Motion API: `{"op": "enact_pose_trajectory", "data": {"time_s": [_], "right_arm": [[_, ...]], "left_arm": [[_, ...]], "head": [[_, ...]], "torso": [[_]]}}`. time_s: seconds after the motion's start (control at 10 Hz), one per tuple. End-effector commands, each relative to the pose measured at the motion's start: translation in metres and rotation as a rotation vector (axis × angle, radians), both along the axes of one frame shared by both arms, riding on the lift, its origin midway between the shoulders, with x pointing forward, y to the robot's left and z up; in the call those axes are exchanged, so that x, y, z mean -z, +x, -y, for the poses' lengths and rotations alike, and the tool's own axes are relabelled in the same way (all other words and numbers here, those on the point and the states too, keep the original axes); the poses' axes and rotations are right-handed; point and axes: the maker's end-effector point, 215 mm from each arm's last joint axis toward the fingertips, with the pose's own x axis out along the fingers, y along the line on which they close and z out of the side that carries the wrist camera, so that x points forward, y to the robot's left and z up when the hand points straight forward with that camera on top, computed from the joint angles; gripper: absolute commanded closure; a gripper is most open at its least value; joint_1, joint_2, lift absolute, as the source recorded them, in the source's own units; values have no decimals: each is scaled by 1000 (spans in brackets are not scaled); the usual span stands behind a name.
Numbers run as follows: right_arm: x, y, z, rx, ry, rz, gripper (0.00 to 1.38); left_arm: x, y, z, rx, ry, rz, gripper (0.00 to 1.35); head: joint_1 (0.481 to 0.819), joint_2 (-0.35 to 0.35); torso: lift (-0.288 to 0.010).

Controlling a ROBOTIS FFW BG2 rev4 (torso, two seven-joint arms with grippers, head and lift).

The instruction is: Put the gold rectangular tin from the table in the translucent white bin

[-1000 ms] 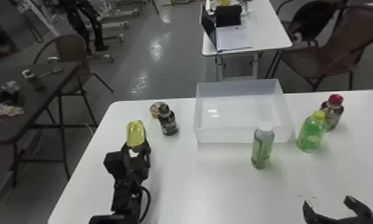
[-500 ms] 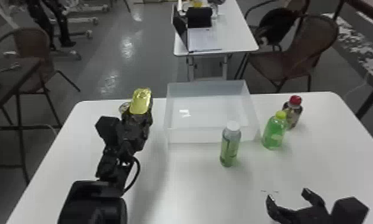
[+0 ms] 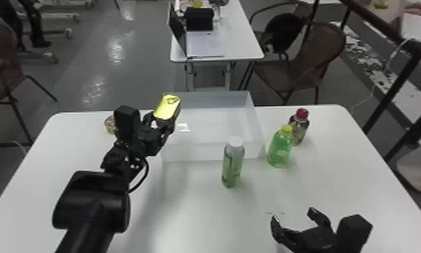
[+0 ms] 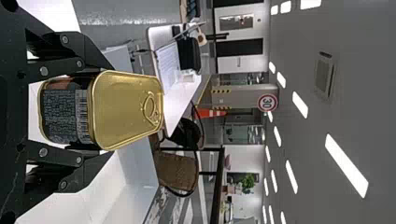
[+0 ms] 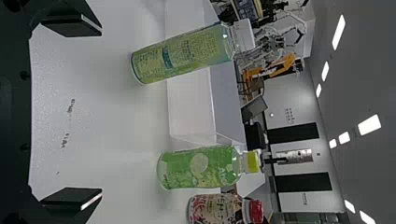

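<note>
Here, left claw grips gold tin near translucent white bin; right claw wide over table.

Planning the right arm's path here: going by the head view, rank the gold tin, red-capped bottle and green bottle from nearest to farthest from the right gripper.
From the right gripper:
1. Green bottle, ahead of it, right of the bin.
2. Red-capped bottle, just behind the green one.
3. Gold tin, off to the left, in the left gripper.
</note>
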Motion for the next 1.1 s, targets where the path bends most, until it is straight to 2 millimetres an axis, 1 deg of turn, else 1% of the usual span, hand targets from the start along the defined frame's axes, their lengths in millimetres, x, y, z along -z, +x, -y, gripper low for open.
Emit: {"op": "enact_pose_trajectory", "data": {"time_s": [0.0, 0.2, 0.3, 0.4, 0.6, 0.7, 0.8, 0.9, 1.0], "right_arm": [[1, 1, 0, 0, 0, -2, 87], [3, 1, -1, 0, 2, -5, 87], [3, 3, -1, -3, 2, -3, 87], [2, 4, -1, -4, 3, -1, 88], [2, 4, -1, -4, 3, -1, 88], [2, 4, -1, -4, 3, -1, 88], [2, 4, -1, -5, 3, -1, 88], [1, 3, -1, -3, 2, 0, 88], [1, 3, -1, -4, 1, 0, 88]], "left_arm": [[19, 7, 20, 53, 16, -54, 828], [42, 8, 45, 133, 16, -126, 825], [47, 9, 49, 161, 55, -130, 823], [45, 10, 48, 164, 78, -117, 797], [37, 16, 36, 144, 86, -97, 377], [35, 17, 33, 141, 66, -100, 252], [31, 15, 29, 132, 39, -81, 196], [25, 12, 28, 129, 0, -59, 191], [21, 3, 23, 111, -37, -41, 191]], "head": [[695, -20], [695, -51], [695, -66], [695, -71], [695, -69], [695, -63], [695, -61], [695, -57], [695, -54]], "torso": [[-58], [-58], [-58], [-58], [-58], [-58], [-58], [-58], [-58]]}}
